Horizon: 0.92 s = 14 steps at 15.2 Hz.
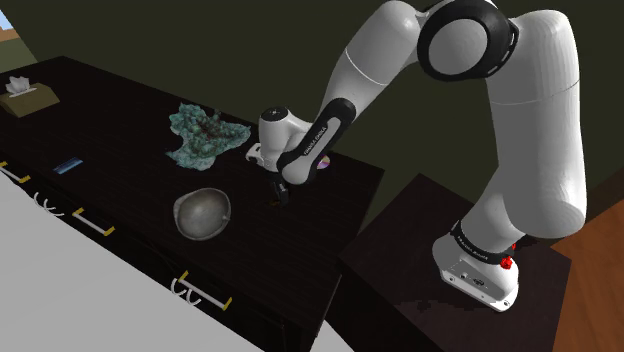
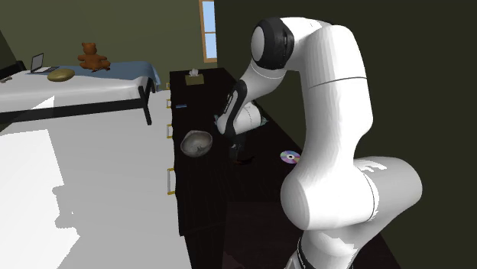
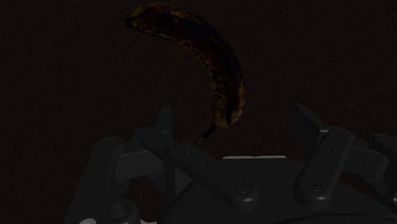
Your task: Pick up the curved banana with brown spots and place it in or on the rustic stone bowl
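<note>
Closest to us in the wrist view is the black claw point(image 3: 234, 122). Its two fingers point(image 3: 164, 121) stand apart and clasp nothing.

Just past them the banana point(image 3: 207, 57) lies flat on the dark top of the dresser point(image 1: 330, 215). Its long axis runs from the claw outward. The thin stem end points back at the claw and sits in the gap between the fingers without touching either. The blunter end lies farthest from the claw and off to one side, so the fruit makes a strong bow. The skin is mostly dark brown, freckled and blotched with dull yellow, and darkest along the outer curve and at the far end.

In the shoulder view the claw point(image 1: 283, 192) points down, close over the dresser top, and we cannot pick the banana out beneath it. The grey bowl point(image 1: 203, 215) stands near the claw on that view's left, apart from it, with nothing in it. In the second exterior view the bowl point(image 2: 196, 143) is also to the claw's point(image 2: 238, 153) left.

Farther along the dresser are a teal crumpled thing point(image 1: 205, 135) and a tissue box point(image 1: 25, 92). A shiny disc point(image 2: 290, 157) lies near the arm.

White lettering runs along the forearm point(image 1: 318, 140), but it is too small for us to read.
</note>
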### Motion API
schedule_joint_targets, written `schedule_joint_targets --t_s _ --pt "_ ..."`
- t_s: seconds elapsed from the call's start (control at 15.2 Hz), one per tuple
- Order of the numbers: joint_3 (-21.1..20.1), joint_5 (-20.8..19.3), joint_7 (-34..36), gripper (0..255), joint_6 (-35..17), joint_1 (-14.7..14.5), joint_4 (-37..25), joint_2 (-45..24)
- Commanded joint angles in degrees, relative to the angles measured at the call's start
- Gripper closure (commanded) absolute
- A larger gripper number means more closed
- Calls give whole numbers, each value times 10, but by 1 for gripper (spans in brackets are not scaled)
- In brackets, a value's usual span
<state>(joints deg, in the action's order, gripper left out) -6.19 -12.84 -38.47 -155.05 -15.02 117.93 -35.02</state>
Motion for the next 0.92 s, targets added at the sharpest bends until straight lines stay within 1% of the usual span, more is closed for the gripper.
schedule_joint_targets --t_s 0.0,0.26,0.73,0.79,0.86 --pt "3 -3 0 0 -10 -1 -4 -14" --pt "9 -8 4 0 -26 -5 -15 -41" --pt "9 -8 4 0 -26 -5 -16 -41" --pt "9 -8 4 255 -26 -5 -16 -41" --pt "9 -8 4 255 -26 -5 -16 -41"
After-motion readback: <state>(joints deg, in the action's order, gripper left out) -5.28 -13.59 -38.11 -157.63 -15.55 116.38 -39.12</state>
